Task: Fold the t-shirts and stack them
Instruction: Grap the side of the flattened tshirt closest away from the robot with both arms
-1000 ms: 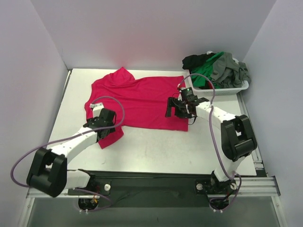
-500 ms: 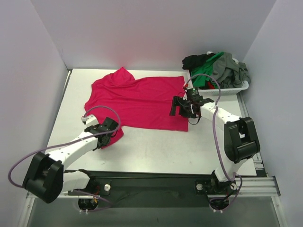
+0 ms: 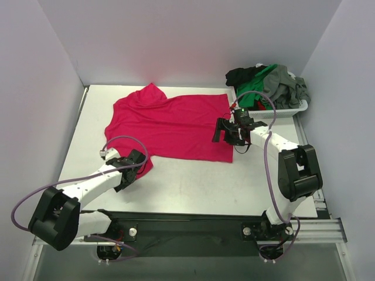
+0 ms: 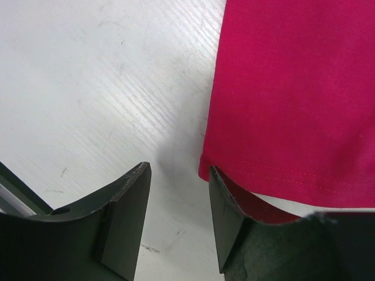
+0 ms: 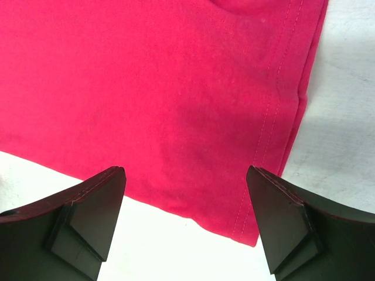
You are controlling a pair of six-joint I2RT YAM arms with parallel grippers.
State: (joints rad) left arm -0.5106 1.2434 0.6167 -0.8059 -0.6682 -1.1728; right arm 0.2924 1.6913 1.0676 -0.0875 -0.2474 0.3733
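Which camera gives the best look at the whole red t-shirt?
The top external view: the red t-shirt lies spread flat, nearly all of it visible. The left wrist view shows only one hemmed corner. The right wrist view shows only a stitched side edge and lower corner.

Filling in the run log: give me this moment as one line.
stage: red t-shirt spread flat, unfolded | left gripper: open, at sleeve corner | right gripper: open over hem | other t-shirts: in basket
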